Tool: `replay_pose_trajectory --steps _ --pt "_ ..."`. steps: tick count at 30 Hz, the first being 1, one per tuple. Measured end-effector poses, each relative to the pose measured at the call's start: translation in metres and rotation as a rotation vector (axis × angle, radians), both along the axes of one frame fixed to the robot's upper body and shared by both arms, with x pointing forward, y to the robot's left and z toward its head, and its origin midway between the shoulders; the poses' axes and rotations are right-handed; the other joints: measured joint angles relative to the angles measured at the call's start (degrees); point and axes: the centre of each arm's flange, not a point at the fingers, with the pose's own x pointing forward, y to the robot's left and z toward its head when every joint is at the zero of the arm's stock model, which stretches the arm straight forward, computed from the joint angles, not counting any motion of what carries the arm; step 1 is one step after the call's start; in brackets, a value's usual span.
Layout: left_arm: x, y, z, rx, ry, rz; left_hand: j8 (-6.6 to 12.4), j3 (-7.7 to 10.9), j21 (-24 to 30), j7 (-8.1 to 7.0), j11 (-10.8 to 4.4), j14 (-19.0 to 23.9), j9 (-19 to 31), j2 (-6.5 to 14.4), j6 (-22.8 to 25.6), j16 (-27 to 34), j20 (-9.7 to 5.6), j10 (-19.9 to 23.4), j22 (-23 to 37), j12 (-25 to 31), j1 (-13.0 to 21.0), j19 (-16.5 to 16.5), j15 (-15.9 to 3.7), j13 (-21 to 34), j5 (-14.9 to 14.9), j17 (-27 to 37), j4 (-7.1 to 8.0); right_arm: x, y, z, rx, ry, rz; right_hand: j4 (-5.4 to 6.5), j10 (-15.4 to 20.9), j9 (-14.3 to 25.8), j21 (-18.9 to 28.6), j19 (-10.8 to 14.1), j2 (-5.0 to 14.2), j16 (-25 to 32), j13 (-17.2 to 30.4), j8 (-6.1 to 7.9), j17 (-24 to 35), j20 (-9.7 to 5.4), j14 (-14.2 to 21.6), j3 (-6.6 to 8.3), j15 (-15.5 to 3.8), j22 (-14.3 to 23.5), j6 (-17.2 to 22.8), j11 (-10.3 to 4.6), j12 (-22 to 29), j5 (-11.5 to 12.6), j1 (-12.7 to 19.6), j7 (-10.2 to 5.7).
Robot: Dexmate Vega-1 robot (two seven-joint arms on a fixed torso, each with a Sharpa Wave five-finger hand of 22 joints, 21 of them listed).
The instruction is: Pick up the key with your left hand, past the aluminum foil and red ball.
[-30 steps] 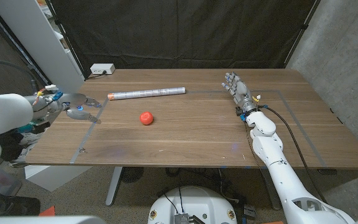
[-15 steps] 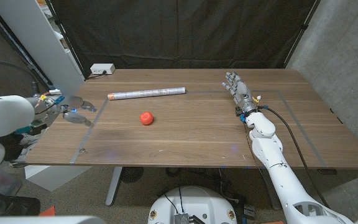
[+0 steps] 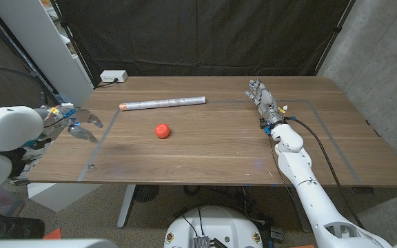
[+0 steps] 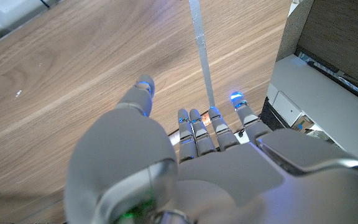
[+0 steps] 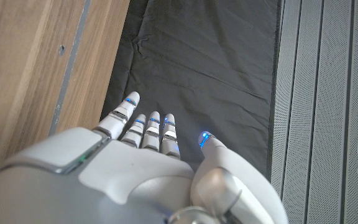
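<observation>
foil roll [image 3: 162,103] behind ball [image 3: 161,130]

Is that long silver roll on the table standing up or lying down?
Lying down. The aluminum foil roll lies lengthwise on the wooden table, beyond the red ball.

White rounded arm shells, grey hand [image 4: 229,168] backs, blue-lit fingertips [image 5: 204,138], black forearm cable.
</observation>
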Motion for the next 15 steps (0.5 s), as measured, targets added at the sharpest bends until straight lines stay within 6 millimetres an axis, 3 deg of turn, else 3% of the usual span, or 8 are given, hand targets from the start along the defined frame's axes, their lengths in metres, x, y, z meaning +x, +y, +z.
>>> replay_pose_trajectory --steps 8,15 --pt "0.01 -0.003 0.0 0.028 0.043 0.018 0.21 -0.37 0.0 0.51 -0.19 0.0 0.0 -0.5 0.5 0.0 -0.19 0.2 0.0 0.0 0.5 0.2 0.0 0.3 0.0 -0.3 0.09 0.003 0.001 0.001 0.0 0.002 -0.003 0.0 0.0 0.0 0.0 0.0 -0.23 0.0 0.0 0.0 0.0 0.0 0.0 0.0 0.0 0.0 0.0 0.0 0.0 0.0 -0.2 0.0" --pt "0.018 -0.003 -0.004 0.046 0.09 0.042 0.21 -0.57 0.0 0.2 -0.18 0.0 0.2 0.4 0.8 0.0 -0.19 0.2 0.0 0.0 1.5 0.2 0.0 0.3 0.0 -0.3 0.29 0.006 0.002 0.0 0.002 0.005 -0.005 0.0 0.2 0.0 0.0 0.0 -0.23 0.0 0.0 0.0 0.0 0.0 0.0 0.0 0.01 0.0 0.0 0.21 0.0 0.0 -0.2 0.0"
